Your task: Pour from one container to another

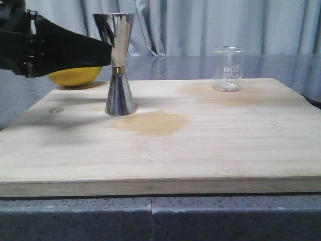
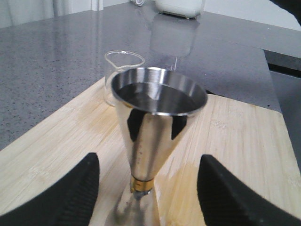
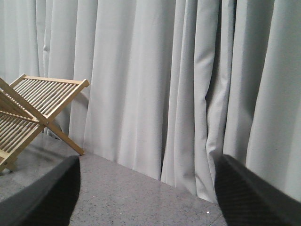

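Jigger (image 2: pixel 151 136) stands upright between the left gripper's (image 2: pixel 149 195) spread fingers (image 2: pixel 61 197), untouched; steel, stiff, slippery, best held at its banded waist. Fragile glass beaker (image 1: pixel 228 69) waits well apart. Right gripper (image 3: pixel 148 197) gapes, empty.

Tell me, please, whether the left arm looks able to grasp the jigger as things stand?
Probably yes: the left gripper is open, its fingers either side of the upright jigger, with nothing between them.
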Motion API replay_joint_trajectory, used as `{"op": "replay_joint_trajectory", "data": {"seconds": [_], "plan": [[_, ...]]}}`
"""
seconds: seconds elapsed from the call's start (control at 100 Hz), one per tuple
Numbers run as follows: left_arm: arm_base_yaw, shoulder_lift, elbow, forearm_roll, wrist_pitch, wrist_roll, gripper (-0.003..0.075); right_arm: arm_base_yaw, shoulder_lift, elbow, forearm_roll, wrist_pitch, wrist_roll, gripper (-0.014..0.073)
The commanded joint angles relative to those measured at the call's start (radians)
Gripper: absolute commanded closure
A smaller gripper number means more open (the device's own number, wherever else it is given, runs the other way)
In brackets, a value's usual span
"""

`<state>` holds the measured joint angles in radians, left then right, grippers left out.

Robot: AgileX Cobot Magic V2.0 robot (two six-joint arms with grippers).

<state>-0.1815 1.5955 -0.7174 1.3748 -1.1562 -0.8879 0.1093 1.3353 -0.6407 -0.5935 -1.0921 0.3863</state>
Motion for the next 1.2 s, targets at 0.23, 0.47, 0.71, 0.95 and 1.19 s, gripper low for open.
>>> {"op": "replay_joint_trajectory", "data": {"seconds": [0.23, 0.47, 0.71, 0.95, 1.19], "plan": [[0.111, -0.121, -0.019, 0.027, -0.207, -0.077, 0.0298, -0.008, -0.032, -0.020, 0.062, -0.050, 0.000, 0.0062], [0.274, -0.217, -0.019, -0.010, -0.205, -0.079, 0.0305, -0.008, -0.032, -0.047, 0.119, 0.110, -0.076, 0.0062], [0.458, -0.318, -0.019, -0.291, -0.155, -0.084, 0.0323, -0.008, -0.068, -0.156, 0.160, 0.362, -0.103, 0.0062], [0.523, -0.455, -0.048, -0.380, 0.189, -0.171, 0.0323, -0.008, -0.145, -0.336, 0.160, 0.797, -0.146, 0.0062], [0.516, -0.579, -0.083, -0.373, 0.336, -0.324, 0.0379, -0.008, -0.213, -0.442, 0.073, 1.061, -0.149, 0.0062]]}}
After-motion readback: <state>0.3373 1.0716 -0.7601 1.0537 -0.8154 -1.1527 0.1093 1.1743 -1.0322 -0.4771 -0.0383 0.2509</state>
